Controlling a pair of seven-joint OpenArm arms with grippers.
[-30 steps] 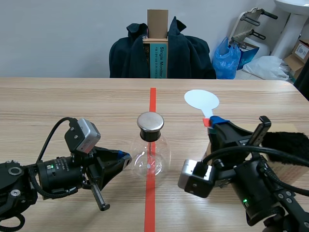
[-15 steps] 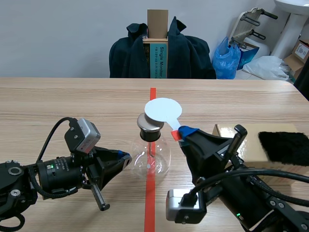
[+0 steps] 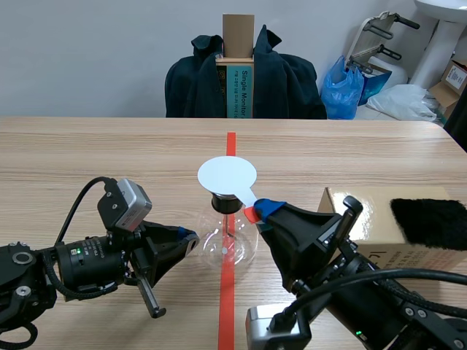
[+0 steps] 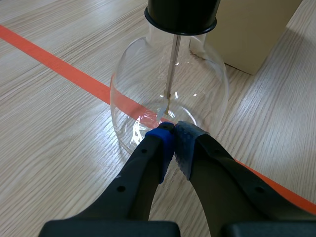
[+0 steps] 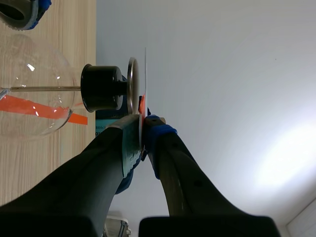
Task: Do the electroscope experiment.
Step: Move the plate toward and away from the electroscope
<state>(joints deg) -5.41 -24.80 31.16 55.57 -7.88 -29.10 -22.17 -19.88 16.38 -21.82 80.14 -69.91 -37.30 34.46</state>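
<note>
The left gripper (image 3: 191, 237) (image 4: 173, 131) is held above the table (image 3: 87, 160), pointing at the flask (image 3: 228, 240) (image 4: 168, 98). Its pads (image 4: 183, 143) are pressed together with nothing between them, and its tips sit beside the glass wall, about halfway up.

The flask stands upright on the red tape line (image 3: 230, 146) in the middle of the table. A black cap (image 4: 181, 15) (image 5: 101, 94) plugs its neck. A thin rod (image 4: 173, 64) runs down from the cap into the bulb, and a metal plate (image 5: 132, 86) sits on top of the cap.

A white disc (image 3: 227, 176) (image 5: 145, 74) hangs flat just over that plate and hides it in the scene view. In the right wrist view the disc is edge-on, close to the plate; I cannot tell whether they touch.

The right gripper (image 3: 264, 210) (image 5: 143, 126) comes in from the low right and pinches the disc's red handle end between its fingers.

Further right a box (image 3: 365, 219) (image 4: 247, 29) lies on the table near the flask, with a patch of black fur (image 3: 430, 222) on top of it.

Behind the table a dark coat (image 3: 292, 80) hangs.
</note>
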